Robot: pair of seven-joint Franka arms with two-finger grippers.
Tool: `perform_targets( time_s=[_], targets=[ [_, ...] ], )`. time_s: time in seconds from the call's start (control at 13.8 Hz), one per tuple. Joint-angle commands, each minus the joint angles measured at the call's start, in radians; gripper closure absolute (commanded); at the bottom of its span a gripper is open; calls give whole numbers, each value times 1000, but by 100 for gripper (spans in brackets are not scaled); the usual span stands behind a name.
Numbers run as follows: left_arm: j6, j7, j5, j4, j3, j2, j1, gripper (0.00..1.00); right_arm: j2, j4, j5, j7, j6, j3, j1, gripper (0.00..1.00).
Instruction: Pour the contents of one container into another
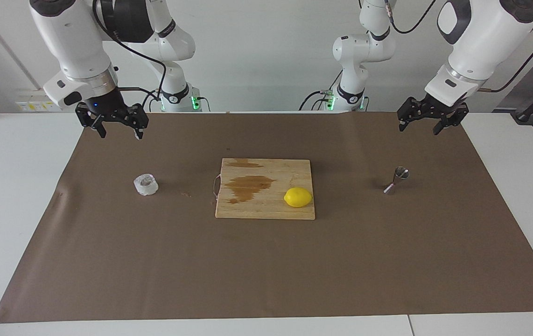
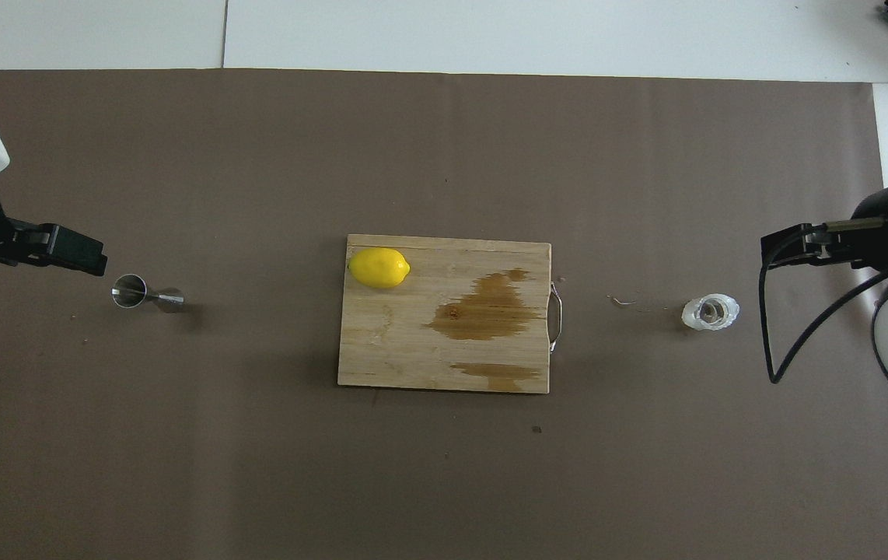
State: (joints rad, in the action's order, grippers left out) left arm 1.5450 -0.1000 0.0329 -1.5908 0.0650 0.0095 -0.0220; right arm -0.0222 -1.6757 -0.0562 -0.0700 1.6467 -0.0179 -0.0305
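Right gripper (image 1: pixel 116 129) — raised above the brown mat (image 1: pixel 266 275) at the right arm's end, fingers apart, holding nothing. The arm waits.

Cup (image 1: pixel 146 184) — squat, whitish, translucent; stands upright on the mat toward the right arm's end, slightly nearer the robots than the right gripper's spot, well apart from it.

Cutting board (image 1: pixel 252 207) — wooden, at the middle of the table, between cup and jigger. Dark wet stains mark its surface. A lemon (image 1: pixel 298 197) lies on the board, at the end toward the left arm, clear of the stains.

Jigger (image 1: pixel 397 180) — small, shiny steel, hourglass-shaped; stands on the mat toward the left arm's end, looks slightly tilted.

Left gripper (image 1: pixel 427 122) — raised above the mat's edge at the left arm's end, fingers apart, empty, well apart from the jigger. The arm waits.
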Motion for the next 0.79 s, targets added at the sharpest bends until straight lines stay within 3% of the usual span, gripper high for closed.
perform_targets(
  time_s=[0.0,0.72],
  targets=[
    [-20,-6,-14,2,-7,-11,-12,0,-25,-30,27,-4,18,-8,17,0],
    [-25,6,-14,-11,-8,-19,-1,0,-25,-30,27,-4,18,-8,17,0]
  ],
)
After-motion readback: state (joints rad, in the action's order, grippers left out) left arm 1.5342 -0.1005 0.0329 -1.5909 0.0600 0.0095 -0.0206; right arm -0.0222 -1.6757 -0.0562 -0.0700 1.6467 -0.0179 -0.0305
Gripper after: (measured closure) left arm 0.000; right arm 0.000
